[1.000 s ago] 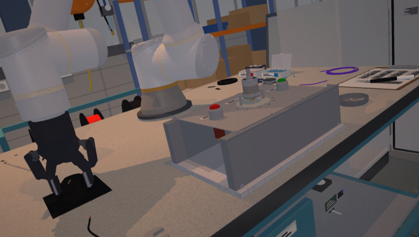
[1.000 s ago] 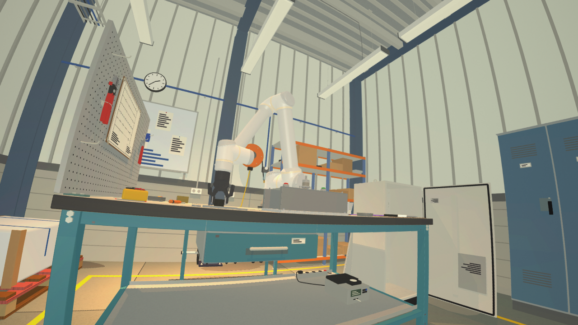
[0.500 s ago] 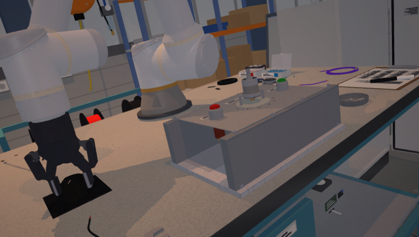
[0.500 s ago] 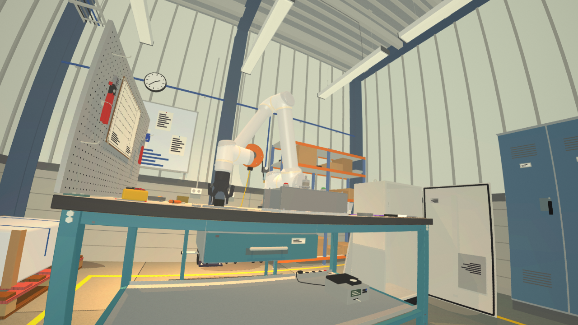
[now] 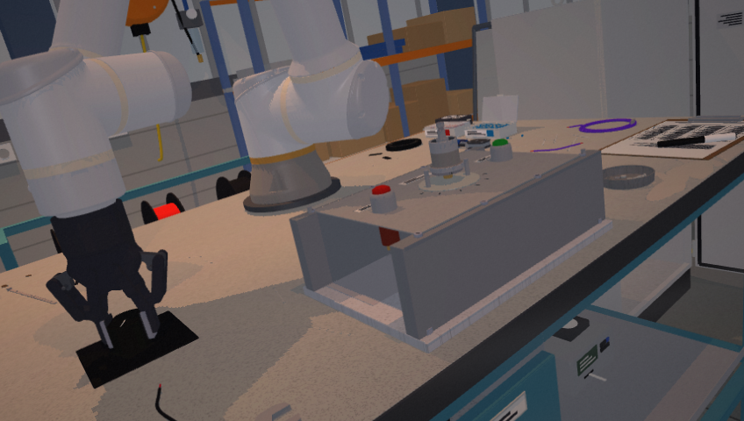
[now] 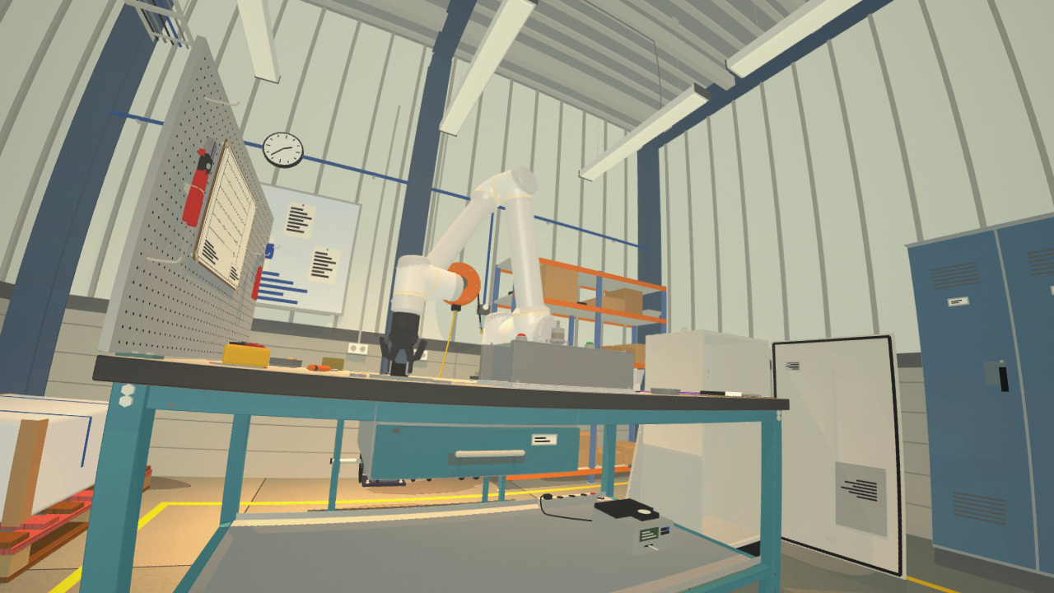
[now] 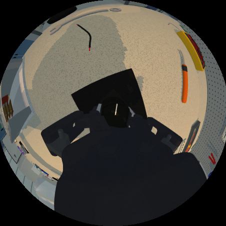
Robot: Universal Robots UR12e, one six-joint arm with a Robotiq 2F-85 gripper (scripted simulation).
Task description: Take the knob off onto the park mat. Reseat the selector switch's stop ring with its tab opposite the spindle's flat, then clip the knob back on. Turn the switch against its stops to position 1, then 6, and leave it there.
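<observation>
The black knob (image 5: 127, 326) with its white pointer line is partly hidden between my fingers, sitting on the black park mat (image 5: 137, 347) at the bench's left end. From the wrist camera the knob (image 7: 115, 113) sits at the middle of the mat (image 7: 110, 93). The selector switch (image 5: 445, 155) stands bare of its knob on the grey panel box (image 5: 449, 229), its spindle upright, and the stop ring around its base is too small to read. My gripper (image 5: 129, 330) (image 7: 115, 113) is straight down over the mat and has closed on the knob.
The grey panel box stands to the right of the mat, with a red button (image 5: 381, 191) and a green button (image 5: 500, 143) on top. A short black wire (image 5: 163, 404) lies near the front edge. An orange-handled tool (image 7: 184, 83) and a yellow meter (image 7: 192, 51) lie beyond.
</observation>
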